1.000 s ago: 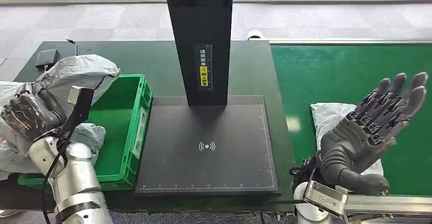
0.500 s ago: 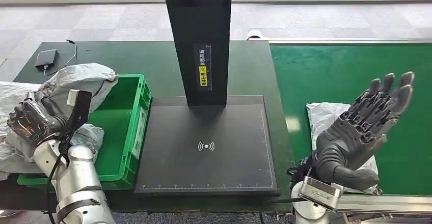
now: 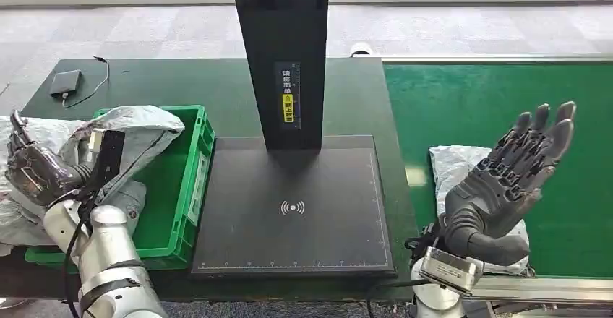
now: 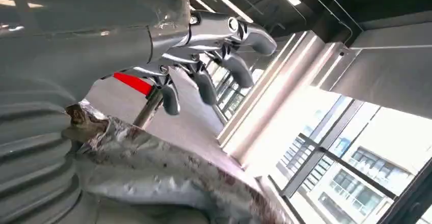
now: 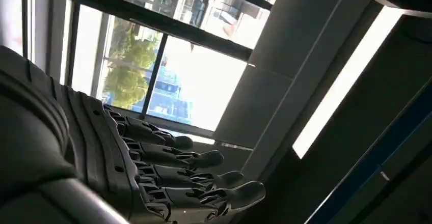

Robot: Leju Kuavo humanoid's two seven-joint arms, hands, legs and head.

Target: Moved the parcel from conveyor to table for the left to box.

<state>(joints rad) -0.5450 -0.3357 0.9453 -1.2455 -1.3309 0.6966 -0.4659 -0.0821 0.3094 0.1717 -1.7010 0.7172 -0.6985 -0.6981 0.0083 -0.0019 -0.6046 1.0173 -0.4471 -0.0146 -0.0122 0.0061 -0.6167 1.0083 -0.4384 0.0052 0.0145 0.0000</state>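
grey carpeted floor and a window sill form the background behind a dark green table [image 3: 181, 79], which adjoins a bright green conveyor [image 3: 491, 101] on the robot's right. at the table's centre lies a black scanner pad [image 3: 296, 209] with a wireless symbol, from which a black upright column [image 3: 283, 50] with a yellow label rises. a green box [image 3: 177, 181] stands just left of the pad, touching its edge. a small black device [image 3: 65, 82] with a cable lies near the table's far left corner.

left hand [image 3: 32, 170]: raised at the left side of the box, fingers uncurled and spread, palm against the crumpled grey parcel [image 3: 141, 126] that drapes over the box's near-left rim and partly into it. the left wrist view shows the fingers [image 4: 204, 81] extended and apart above the mottled grey wrapping [image 4: 168, 173], with no finger closed around it; the hand appears released, though contact at the palm cannot be ruled out. further grey bags [image 3: 18, 217] lie heaped outside the box at the table's left edge.

right hand [image 3: 509, 184]: held upright above the conveyor's near edge, fingers straight and apart, holding nothing. directly beneath and behind it a second grey-white parcel [image 3: 455, 166] lies flat on the belt, apart from the hand.
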